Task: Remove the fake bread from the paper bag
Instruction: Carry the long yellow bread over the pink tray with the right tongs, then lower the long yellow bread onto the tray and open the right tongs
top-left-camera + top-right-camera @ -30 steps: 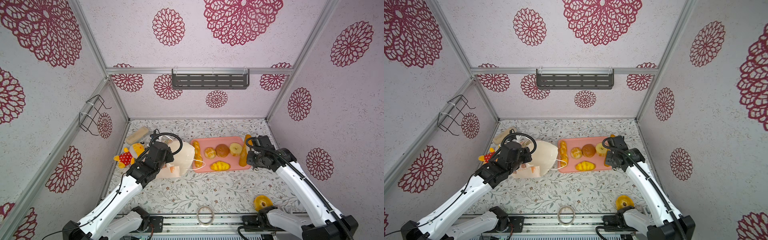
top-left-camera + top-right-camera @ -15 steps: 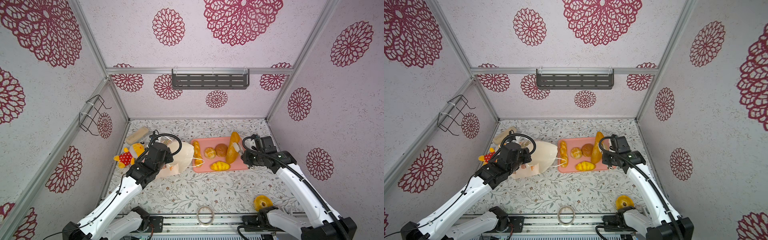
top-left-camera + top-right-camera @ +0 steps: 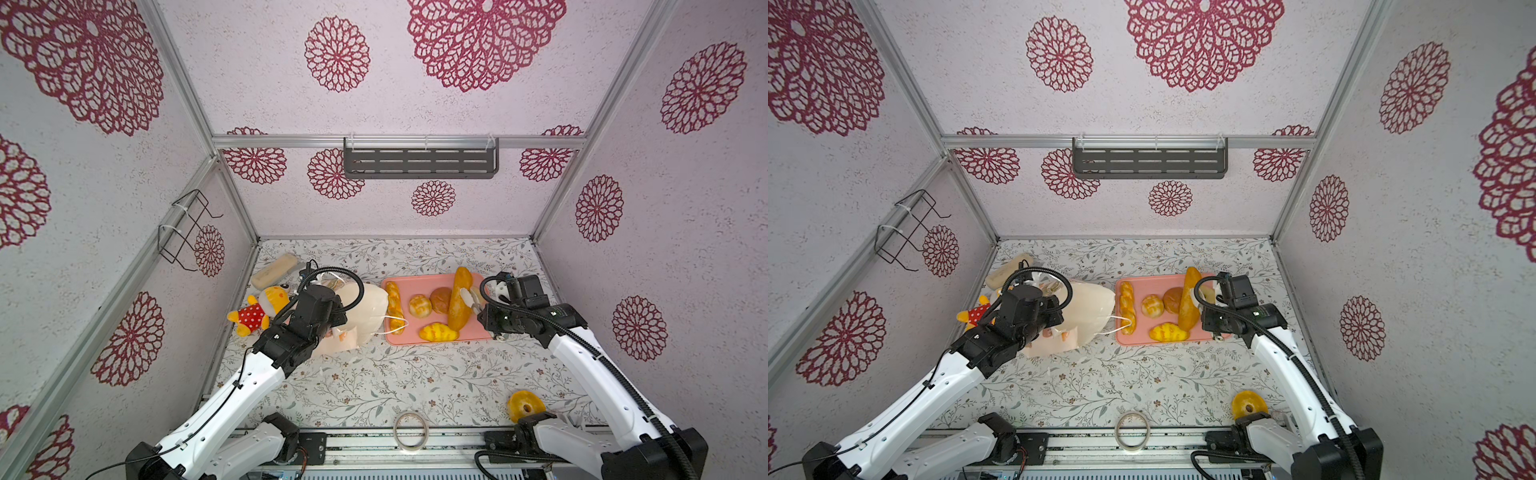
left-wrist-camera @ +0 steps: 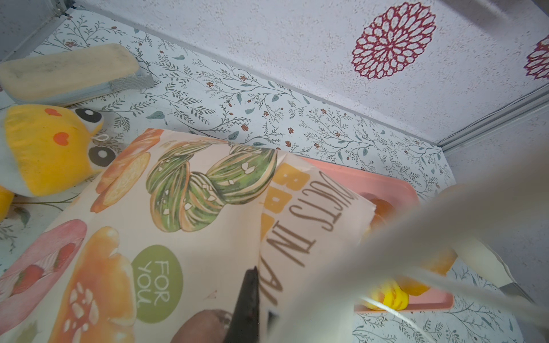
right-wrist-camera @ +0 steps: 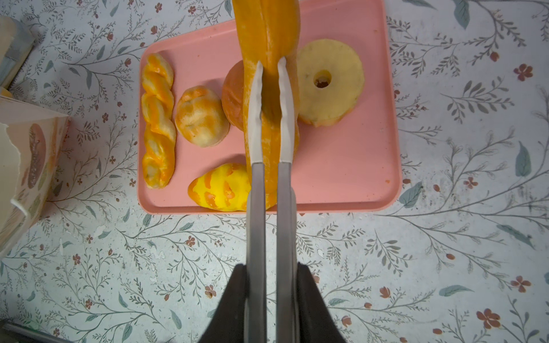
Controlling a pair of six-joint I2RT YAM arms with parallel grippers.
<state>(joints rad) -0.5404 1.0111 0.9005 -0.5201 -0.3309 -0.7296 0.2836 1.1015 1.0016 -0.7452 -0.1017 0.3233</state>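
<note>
Where the right gripper (image 5: 271, 63) reaches over the pink tray (image 5: 341, 166), its pale jaws are clamped on the long loaf (image 5: 269, 29), a smooth, glossy orange baton between the brown bun (image 5: 233, 98) and the matte, spongy ring (image 5: 329, 80). A second ago the loaf hung at the tray's right edge. The left gripper (image 4: 257, 277) has its jaws together, pinching the printed paper bag (image 3: 365, 307), which is held up left of the tray.
</note>
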